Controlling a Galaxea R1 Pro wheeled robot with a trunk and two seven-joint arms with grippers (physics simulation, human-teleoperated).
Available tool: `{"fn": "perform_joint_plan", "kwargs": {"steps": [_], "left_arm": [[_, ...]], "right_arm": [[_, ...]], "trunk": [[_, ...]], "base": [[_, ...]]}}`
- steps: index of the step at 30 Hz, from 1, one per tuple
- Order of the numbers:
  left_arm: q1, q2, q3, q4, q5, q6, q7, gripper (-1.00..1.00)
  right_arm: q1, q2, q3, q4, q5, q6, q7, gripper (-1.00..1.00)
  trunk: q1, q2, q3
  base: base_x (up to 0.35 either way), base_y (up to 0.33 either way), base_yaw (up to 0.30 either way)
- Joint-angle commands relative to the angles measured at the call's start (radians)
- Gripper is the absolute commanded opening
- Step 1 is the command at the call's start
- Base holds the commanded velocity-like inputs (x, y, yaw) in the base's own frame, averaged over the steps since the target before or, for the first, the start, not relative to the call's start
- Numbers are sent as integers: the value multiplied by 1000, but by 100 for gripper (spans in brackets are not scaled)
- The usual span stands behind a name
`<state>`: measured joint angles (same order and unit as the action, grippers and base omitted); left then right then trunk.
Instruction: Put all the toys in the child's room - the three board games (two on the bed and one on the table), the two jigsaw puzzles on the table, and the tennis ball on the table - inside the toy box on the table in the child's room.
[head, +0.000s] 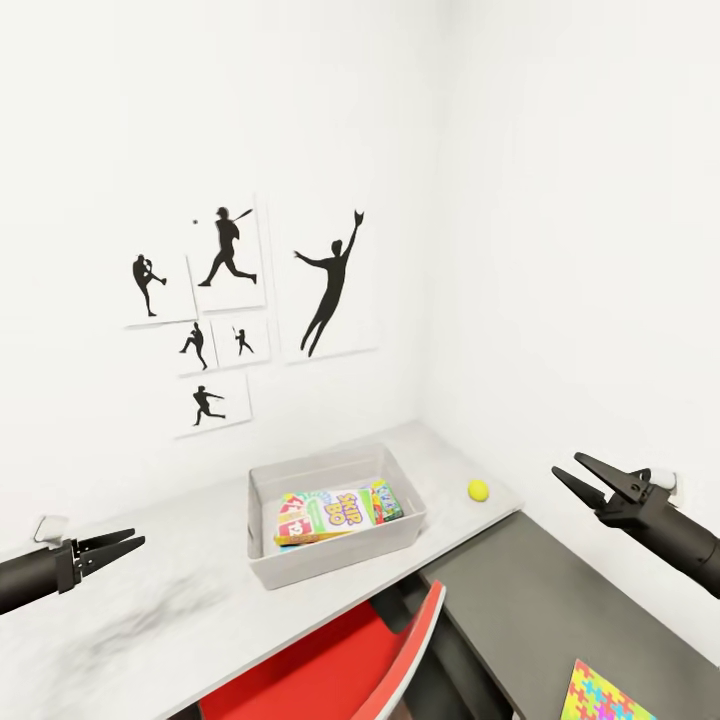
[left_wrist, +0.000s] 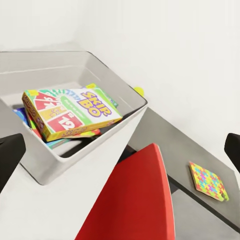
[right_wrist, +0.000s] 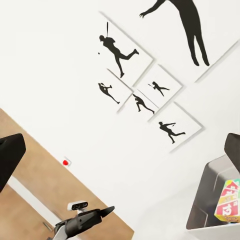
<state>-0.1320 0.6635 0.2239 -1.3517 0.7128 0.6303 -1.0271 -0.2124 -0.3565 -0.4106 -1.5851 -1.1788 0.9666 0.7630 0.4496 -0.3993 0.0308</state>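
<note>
From the head camera, the toy box (head: 268, 500) sat on the white tabletop (head: 170, 590) with the SKIP BO board game (head: 330, 510) already inside it, the tennis ball (head: 478, 490) lay just beside the box on its right, and a jigsaw puzzle (head: 605, 695) rested well apart from the box on the grey tabletop (head: 530, 610); both the left hand (head: 118, 546) and the right hand (head: 585, 477) hung spread and empty either side of the box. The left wrist camera showed the SKIP BO box stacked atop other flat boxes in the toy box, the puzzle beyond the red chair (left_wrist: 132, 200). In the right wrist camera the athlete silhouette pictures (right_wrist: 145, 85) hung above the box; the ball and puzzle looked to be what remained, so the next move probably called for lowering the right hand to the ball.
</note>
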Motion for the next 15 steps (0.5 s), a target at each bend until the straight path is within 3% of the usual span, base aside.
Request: {"fn": "perform_joint_plan", "kwargs": {"steps": [1, 15], "left_arm": [[0, 0, 0, 0, 5, 8, -1, 100], [0, 0, 2, 0, 5, 8, -24, 100]], "right_arm": [[-1, 0, -1, 0, 2, 4, 4, 100], [0, 0, -1, 0, 1, 4, 4, 100]], "trunk": [[0, -1, 0], [0, -1, 13]], "base": [[0, -13, -97], [-92, 11, -199]]}}
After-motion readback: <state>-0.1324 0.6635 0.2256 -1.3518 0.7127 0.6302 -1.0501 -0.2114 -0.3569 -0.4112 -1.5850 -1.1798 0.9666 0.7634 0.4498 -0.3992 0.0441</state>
